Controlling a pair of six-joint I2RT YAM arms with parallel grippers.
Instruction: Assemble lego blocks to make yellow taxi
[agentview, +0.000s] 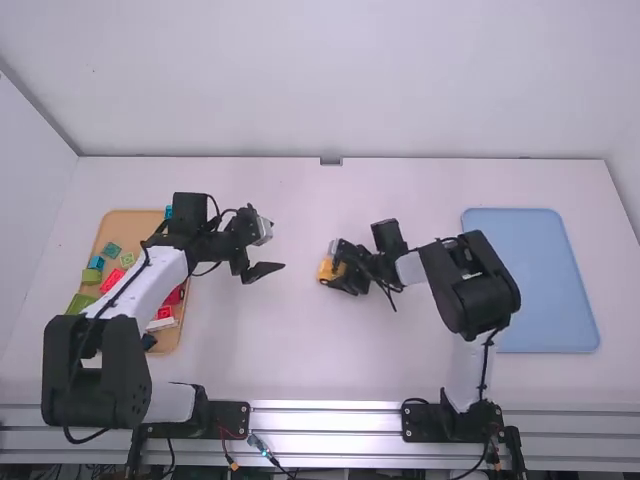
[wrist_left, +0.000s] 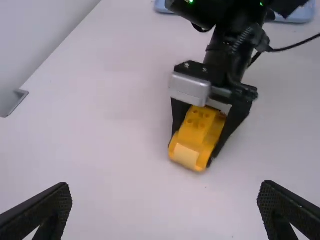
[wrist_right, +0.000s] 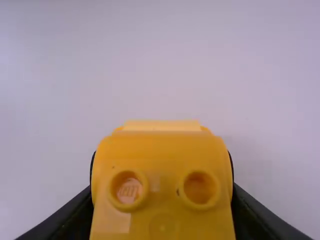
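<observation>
- With our right gripper, we pinch the yellow block build, midway between the worktop's side edges.
- Our left gripper's fingers are spread.
- We have coloured blocks in the tan tray toward the left edge.

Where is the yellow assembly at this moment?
In the high view, the yellow assembly is near the middle of the table, left of the blue tray, held in the right gripper.
</observation>
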